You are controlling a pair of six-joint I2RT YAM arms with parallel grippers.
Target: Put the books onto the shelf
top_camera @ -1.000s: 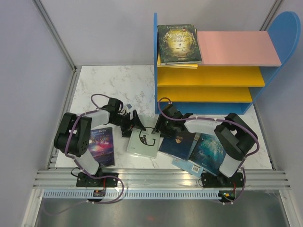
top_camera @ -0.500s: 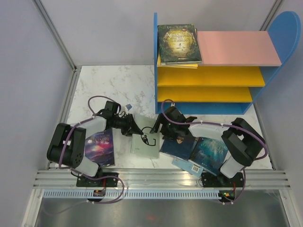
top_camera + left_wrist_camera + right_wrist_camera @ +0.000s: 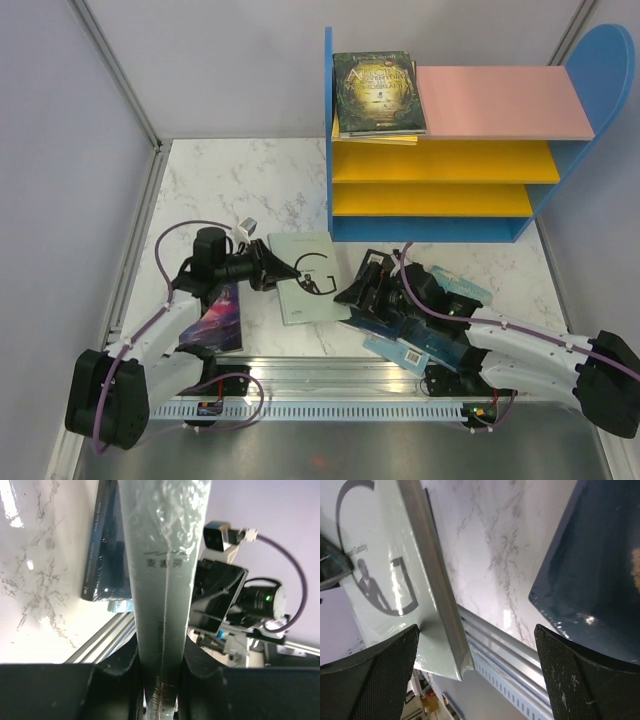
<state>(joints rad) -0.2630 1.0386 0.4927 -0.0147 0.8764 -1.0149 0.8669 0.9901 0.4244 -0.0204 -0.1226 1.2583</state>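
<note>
The top camera looks down from behind on the whole desk (image 3: pixel 220 180). Both wrist cameras sit close, sharing the pale green book (image 3: pixel 305 275).

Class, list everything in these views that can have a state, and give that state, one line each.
left gripper, shut on the pale green book
right gripper, open, holding nothing
pale green book, clamped at its edge
green fantasy book, lying flat on the pink top board of the shelf
purple galaxy book, lying flat on the table
dark navy book, lying flat on the table
</note>
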